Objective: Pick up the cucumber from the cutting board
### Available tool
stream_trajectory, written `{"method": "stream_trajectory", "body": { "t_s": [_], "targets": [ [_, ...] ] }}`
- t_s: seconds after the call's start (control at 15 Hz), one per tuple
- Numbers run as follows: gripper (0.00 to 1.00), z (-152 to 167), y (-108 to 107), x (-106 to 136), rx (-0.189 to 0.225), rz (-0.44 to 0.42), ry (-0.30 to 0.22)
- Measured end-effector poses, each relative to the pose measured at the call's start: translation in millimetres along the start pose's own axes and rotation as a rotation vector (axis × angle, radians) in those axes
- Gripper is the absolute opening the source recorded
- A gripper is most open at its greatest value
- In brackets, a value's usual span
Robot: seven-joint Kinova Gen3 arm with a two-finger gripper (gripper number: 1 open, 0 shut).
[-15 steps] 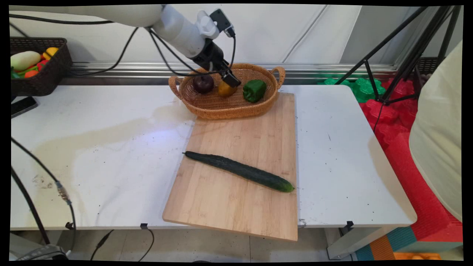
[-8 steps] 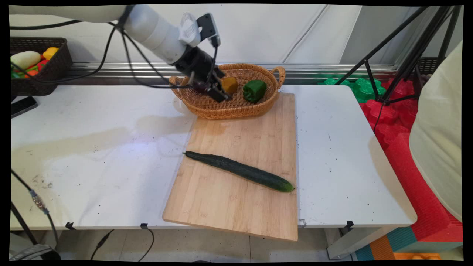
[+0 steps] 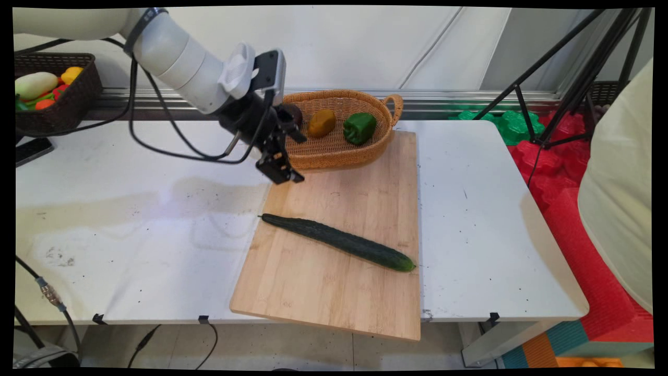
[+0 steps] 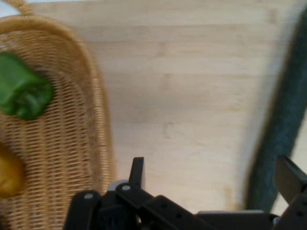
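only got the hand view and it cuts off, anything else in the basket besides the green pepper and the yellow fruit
Observer: Yes, a dark round fruit at the wicker basket's left end, partly behind the arm.
Operator: where's the end effector over the table
Observer: The end effector hangs open above the cutting board's far left corner, just outside the basket.
Operator: how does the cucumber lie
Observer: The cucumber lies diagonally across the board, thin end at its left edge.
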Motion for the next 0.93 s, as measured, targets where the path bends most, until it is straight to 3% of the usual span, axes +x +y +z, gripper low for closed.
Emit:
{"method": "stream_trajectory", "body": {
  "t_s": [0.4,0.93],
  "targets": [
    [1.00,9.6,29.5,5.4,-0.072,0.099,-0.023],
    [1.00,60.0,57.3,28.7,-0.140,0.174,-0.068]
  ]
}}
